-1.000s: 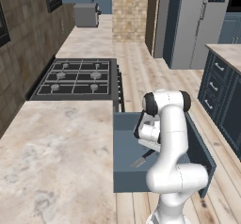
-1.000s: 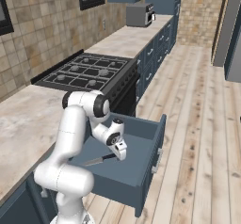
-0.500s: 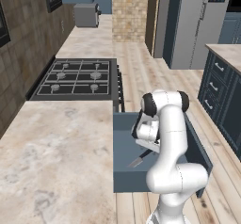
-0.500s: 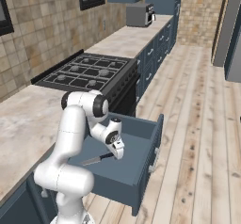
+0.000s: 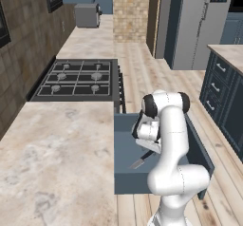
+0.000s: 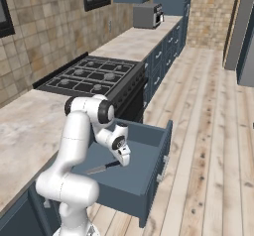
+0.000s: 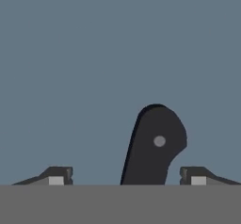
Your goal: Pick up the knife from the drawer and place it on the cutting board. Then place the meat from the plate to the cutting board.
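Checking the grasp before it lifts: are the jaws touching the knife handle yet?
Apart. In the hand view the knife handle rises between the two fingertips of the gripper, with blue drawer floor visible on both sides.

Glossy white, rounded arm segments [image 5: 172, 139] with dark joint bands; small dark finger tips [image 7: 59, 175], pale pads.

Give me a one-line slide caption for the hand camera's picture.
Looking down between the open two-finger gripper at the knife's black handle, lying on the slate-blue drawer floor.
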Motion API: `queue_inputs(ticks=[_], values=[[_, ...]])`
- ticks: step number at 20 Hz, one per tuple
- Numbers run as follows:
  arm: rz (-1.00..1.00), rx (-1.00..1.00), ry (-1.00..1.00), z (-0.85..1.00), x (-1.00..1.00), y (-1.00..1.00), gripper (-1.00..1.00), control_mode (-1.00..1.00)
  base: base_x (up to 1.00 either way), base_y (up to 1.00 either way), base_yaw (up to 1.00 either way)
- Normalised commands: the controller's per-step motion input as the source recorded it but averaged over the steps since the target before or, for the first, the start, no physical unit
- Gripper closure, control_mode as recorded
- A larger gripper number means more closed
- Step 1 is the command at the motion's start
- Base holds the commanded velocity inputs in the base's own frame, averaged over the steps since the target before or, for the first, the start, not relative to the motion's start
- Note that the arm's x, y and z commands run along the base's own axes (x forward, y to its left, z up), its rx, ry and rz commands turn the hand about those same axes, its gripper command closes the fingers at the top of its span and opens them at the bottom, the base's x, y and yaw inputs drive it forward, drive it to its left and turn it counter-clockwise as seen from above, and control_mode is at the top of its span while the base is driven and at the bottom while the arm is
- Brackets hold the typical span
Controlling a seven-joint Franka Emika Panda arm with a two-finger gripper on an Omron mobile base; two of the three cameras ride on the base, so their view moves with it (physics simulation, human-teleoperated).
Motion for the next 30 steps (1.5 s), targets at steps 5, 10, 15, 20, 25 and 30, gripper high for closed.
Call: queue_inputs(ticks=[5,10,15,20,25,30], values=[[-0.04,0.0,0.0,-0.3,-0.02,0.06,-1.0,-1.0,0.0,0.0,0.0],[-0.05,0.0,0.0,-0.06,-0.04,0.05,-1.0,-1.0,0.0,0.0,0.0],[-0.07,0.0,0.0,-0.02,-0.07,0.01,-1.0,-1.0,0.0,0.0,0.0],[-0.13,0.0,0.0,0.04,0.05,0.28,-1.0,-1.0,0.0,0.0,0.0],[-0.14,0.03,0.01,-0.03,-0.49,-0.29,-1.0,-1.0,0.0,0.0,0.0],[-0.17,0.06,0.02,-0.02,-0.64,-0.49,-1.0,-1.0,0.0,0.0,0.0]])
